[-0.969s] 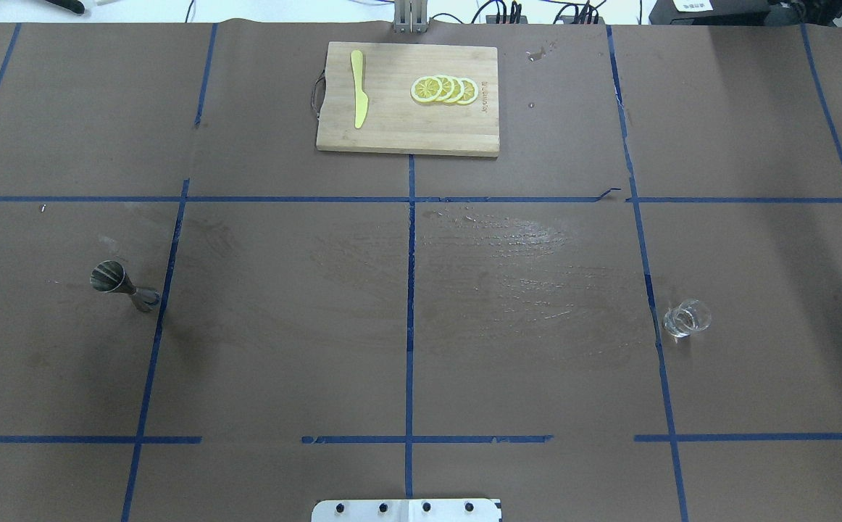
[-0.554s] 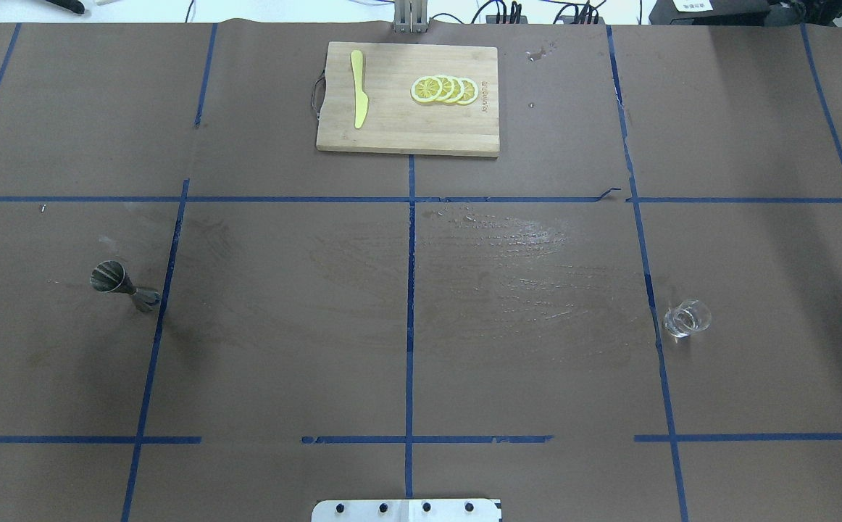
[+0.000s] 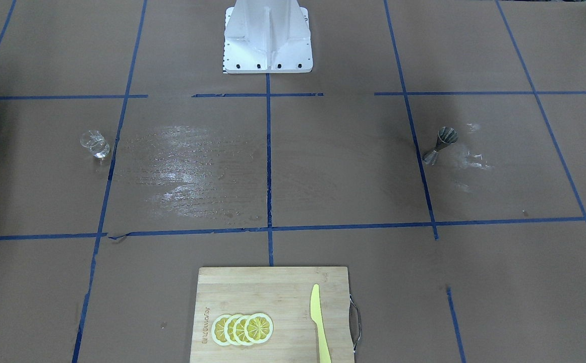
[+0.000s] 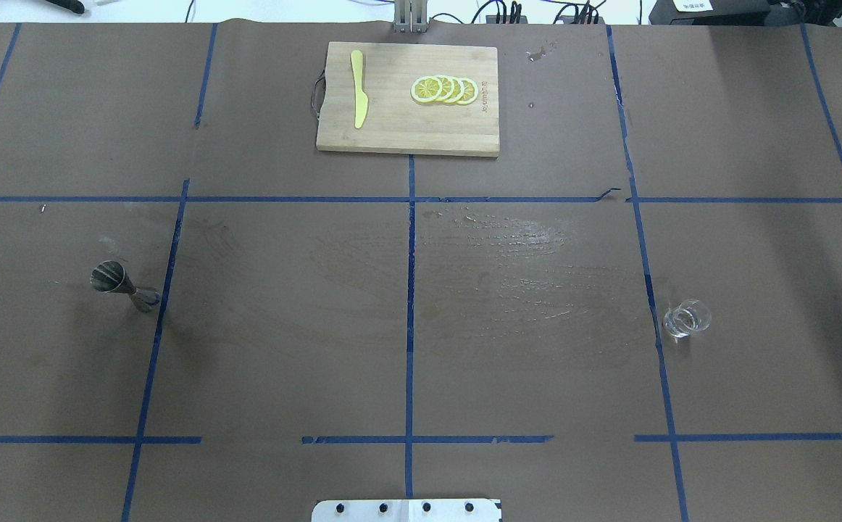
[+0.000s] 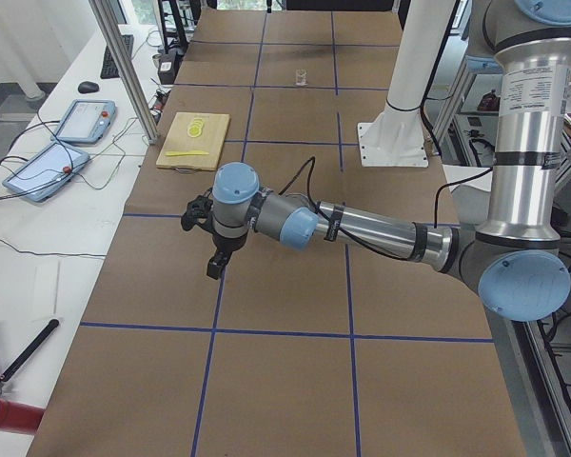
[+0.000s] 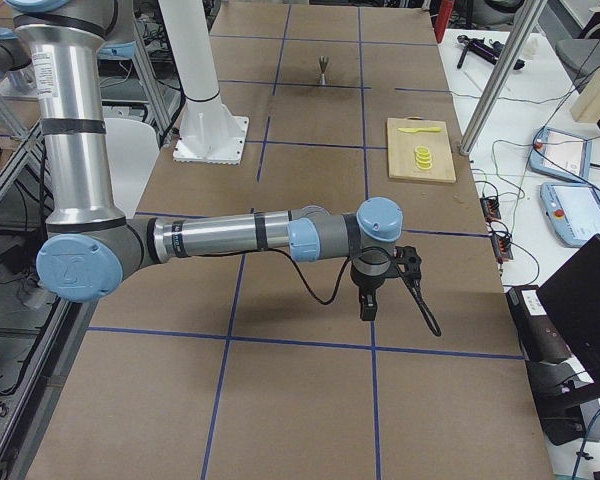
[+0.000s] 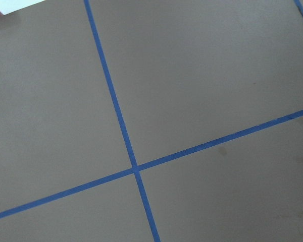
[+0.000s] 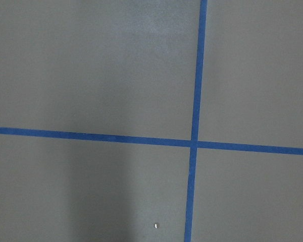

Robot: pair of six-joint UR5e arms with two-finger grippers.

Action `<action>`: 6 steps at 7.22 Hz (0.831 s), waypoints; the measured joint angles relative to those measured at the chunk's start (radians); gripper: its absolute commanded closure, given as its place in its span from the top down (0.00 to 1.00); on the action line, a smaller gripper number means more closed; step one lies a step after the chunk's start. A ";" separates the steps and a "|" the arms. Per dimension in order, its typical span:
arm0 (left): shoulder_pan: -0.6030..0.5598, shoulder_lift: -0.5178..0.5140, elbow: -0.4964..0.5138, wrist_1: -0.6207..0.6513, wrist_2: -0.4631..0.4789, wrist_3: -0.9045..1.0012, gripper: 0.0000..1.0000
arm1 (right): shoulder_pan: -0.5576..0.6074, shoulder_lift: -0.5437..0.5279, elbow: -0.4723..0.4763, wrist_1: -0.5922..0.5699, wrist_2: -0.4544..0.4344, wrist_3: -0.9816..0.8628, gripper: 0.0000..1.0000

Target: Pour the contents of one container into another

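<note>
The small clear glass cup [image 4: 686,319] stands upright on the table's right half, also seen in the front-facing view [image 3: 95,143]. The metal hourglass jigger [image 4: 124,285] stands upright far off on the left half [image 3: 440,145]. Neither gripper appears in the overhead, front-facing or wrist views. In the left side view my left gripper [image 5: 215,262] hangs over the table's left end; in the right side view my right gripper [image 6: 368,305] hangs over its right end. I cannot tell whether either is open or shut. Both are well away from cup and jigger.
A wooden cutting board [image 4: 464,130] lies at the far middle with a yellow knife [image 4: 358,88] and lemon slices [image 4: 444,90] on it. A wet smear [image 4: 508,246] marks the brown paper near the centre. The robot base [image 3: 268,38] stands at the near edge.
</note>
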 measured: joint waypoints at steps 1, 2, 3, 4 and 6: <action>0.078 -0.001 -0.015 -0.108 0.006 -0.176 1.00 | -0.002 -0.004 -0.001 0.024 0.009 0.003 1.00; 0.163 -0.004 -0.055 -0.192 0.035 -0.371 1.00 | -0.005 -0.006 0.001 0.037 0.024 0.006 1.00; 0.270 -0.006 -0.128 -0.233 0.130 -0.554 1.00 | -0.013 -0.007 0.007 0.044 0.035 0.006 1.00; 0.389 -0.006 -0.207 -0.247 0.283 -0.717 1.00 | -0.027 -0.008 0.011 0.047 0.040 0.005 1.00; 0.650 0.000 -0.307 -0.251 0.690 -1.060 1.00 | -0.045 -0.008 0.014 0.048 0.041 0.005 1.00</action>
